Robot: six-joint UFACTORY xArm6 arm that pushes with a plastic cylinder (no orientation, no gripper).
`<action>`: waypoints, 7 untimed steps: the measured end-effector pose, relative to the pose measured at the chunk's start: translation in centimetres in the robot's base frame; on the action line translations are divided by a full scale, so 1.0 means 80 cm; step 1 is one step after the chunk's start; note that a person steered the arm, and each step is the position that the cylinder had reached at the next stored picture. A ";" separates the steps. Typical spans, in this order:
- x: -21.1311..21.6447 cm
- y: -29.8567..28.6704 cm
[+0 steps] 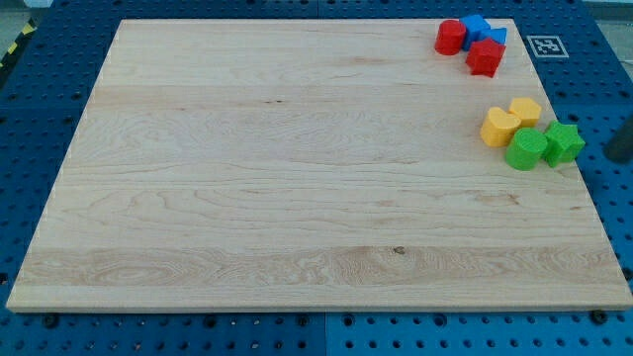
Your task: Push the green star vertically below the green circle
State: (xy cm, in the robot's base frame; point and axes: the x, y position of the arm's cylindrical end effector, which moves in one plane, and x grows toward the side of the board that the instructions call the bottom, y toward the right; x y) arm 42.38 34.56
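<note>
So the green star [564, 142] sits touching the green circle [526, 149], on its right, near the table [297, 198] edge. My tip [620, 156] is just right of the star. No claw in view, so can't tell its state.

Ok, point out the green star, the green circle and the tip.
green star [564, 141], camera view, top face.
green circle [526, 147], camera view, top face.
my tip [619, 148], camera view, dark blur at the view's right edge, right of the star.

Green star [564, 142] lies flat near the board's edge at the view's right, about mid-height. Green circle [526, 148], a short cylinder resting on its flat face, sits touching the star's side toward the view's left, marginally lower.
</note>
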 end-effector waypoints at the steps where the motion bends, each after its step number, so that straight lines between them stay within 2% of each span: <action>1: -0.049 -0.001; 3: -0.049 -0.071; 7: -0.013 -0.069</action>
State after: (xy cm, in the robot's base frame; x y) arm 41.36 29.01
